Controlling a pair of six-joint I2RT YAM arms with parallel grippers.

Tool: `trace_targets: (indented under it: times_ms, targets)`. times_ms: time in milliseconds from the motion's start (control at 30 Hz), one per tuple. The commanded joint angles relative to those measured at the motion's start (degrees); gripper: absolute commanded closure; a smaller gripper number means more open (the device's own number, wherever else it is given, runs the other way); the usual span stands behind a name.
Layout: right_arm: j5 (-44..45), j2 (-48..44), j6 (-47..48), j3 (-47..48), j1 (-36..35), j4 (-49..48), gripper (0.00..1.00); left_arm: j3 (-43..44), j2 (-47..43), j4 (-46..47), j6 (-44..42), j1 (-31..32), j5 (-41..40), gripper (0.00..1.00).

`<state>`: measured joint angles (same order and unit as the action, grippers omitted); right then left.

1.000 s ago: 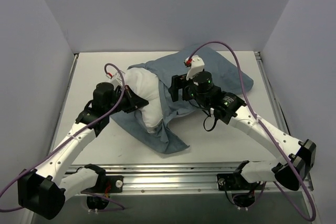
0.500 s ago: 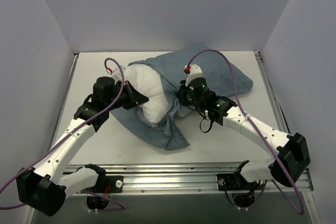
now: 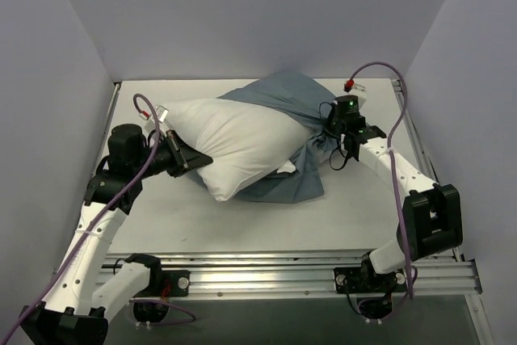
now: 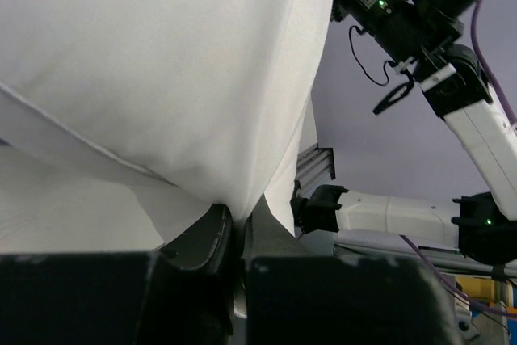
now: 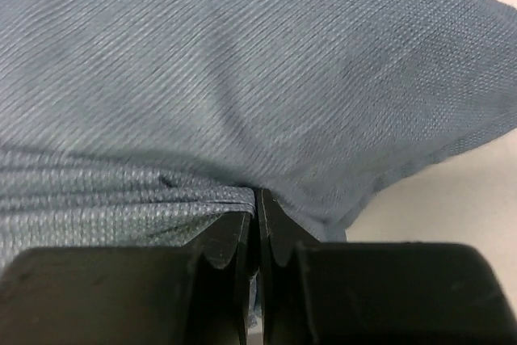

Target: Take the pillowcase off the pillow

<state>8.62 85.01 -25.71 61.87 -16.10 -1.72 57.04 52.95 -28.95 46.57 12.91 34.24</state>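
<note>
The white pillow (image 3: 234, 139) lies across the middle of the table, most of its length bare. Its right end is still inside the dusty blue pillowcase (image 3: 283, 98), which bunches around and under it (image 3: 287, 187). My left gripper (image 3: 194, 161) is shut on the pillow's left near corner; in the left wrist view the white cloth (image 4: 161, 78) is pinched between the jaws (image 4: 239, 216). At the right, my right gripper (image 3: 327, 128) is shut on a fold of the pillowcase (image 5: 242, 78), and its jaws (image 5: 258, 204) meet on the blue cloth.
White walls close in the table (image 3: 242, 224) at the back and both sides. A metal rail (image 3: 266, 268) runs along the near edge by the arm bases. Purple cables (image 3: 380, 70) loop off both wrists.
The right gripper closed on the pillowcase and pulled it right and back. The left arm drew the pillow to the left, so much more white pillow is bare.
</note>
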Motion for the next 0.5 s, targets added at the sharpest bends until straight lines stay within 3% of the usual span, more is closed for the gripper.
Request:
trace_targets:
  times_ms: [0, 167, 233, 267, 300, 333, 367, 400, 433, 467]
  targets:
    - [11.59, 3.92, -2.15, 2.11, 8.62, 5.58, 1.00, 2.47, -5.30, -0.84, 0.63, -3.06, 10.57, 0.98]
    - [4.76, 4.12, 0.84, 4.58, 8.28, 5.06, 1.00, -3.93, -7.07, -5.85, -3.76, -2.54, 11.91, 0.98]
    - [0.71, 1.13, 2.94, 3.88, 6.00, 3.83, 0.91, -6.57, -8.12, -7.60, -5.42, -2.36, 9.72, 0.98]
    - [-0.35, 0.08, 3.82, 3.70, 5.21, 3.83, 0.84, -9.20, -8.47, -8.05, -5.96, -2.36, 9.01, 0.93]
    - [-1.67, -2.28, 4.44, 3.53, 3.55, 4.26, 0.70, -10.18, -8.65, -8.23, -6.57, -2.36, 8.48, 0.80]
    - [-2.03, -3.61, 5.58, 3.26, 2.66, 4.53, 0.63, -10.97, -9.09, -8.66, -7.88, -2.36, 7.69, 0.62]
    - [-2.47, -4.84, 6.11, 3.09, 1.78, 4.79, 0.56, -11.59, -9.26, -8.84, -8.33, -2.27, 6.99, 0.29]
    - [-2.91, -7.38, 6.55, 2.82, 0.99, 5.49, 0.45, -11.34, -9.44, -9.10, -8.94, -2.36, 6.20, 0.16]
    - [-2.65, -8.80, 6.64, 2.13, -0.24, 5.84, 0.41, -10.81, -9.62, -9.72, -9.99, -2.27, 4.36, 0.07]
    - [-2.30, -10.03, 6.47, 1.60, -0.77, 6.19, 0.37, -9.94, -9.53, -10.24, -10.70, -2.36, 3.48, 0.05]
